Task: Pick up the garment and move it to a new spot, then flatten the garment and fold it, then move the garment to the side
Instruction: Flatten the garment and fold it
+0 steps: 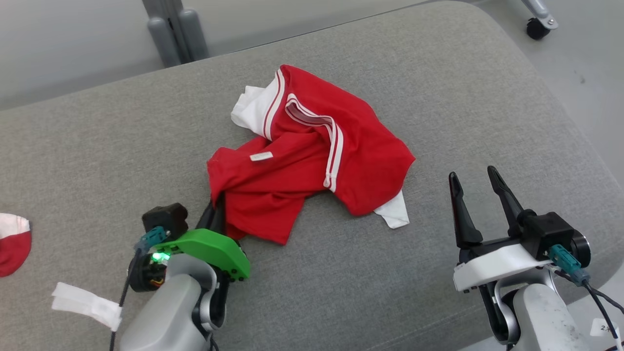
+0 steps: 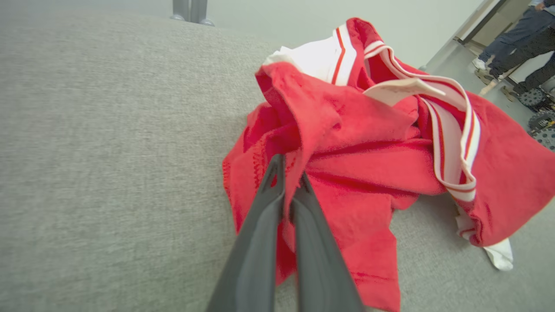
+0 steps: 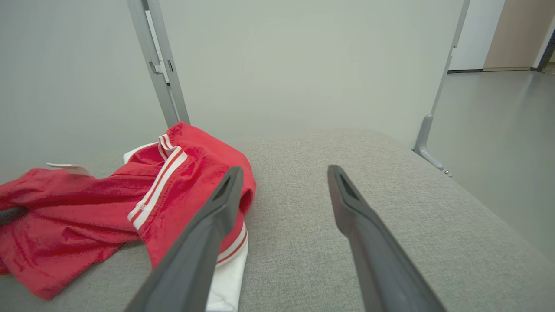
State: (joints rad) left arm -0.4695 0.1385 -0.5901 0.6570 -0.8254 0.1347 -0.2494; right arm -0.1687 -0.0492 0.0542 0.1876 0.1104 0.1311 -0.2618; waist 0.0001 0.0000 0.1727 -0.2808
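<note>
A crumpled red garment (image 1: 312, 156) with white striped trim lies bunched in the middle of the grey cushioned surface (image 1: 97, 146). My left gripper (image 1: 217, 207) is at its near-left edge, and in the left wrist view the left gripper (image 2: 289, 173) is shut with a fold of the red garment (image 2: 368, 143) pinched between its fingertips. My right gripper (image 1: 472, 176) stands open to the right of the cloth, a short gap from its white corner. In the right wrist view the right gripper (image 3: 284, 175) holds nothing, with the garment (image 3: 130, 203) at its left.
A red and white piece of cloth (image 1: 13, 241) lies at the surface's left edge. A metal frame post (image 1: 173, 31) stands behind the surface. A castor wheel (image 1: 537, 27) is at the far right on the floor. People's legs (image 2: 516, 41) show in the background.
</note>
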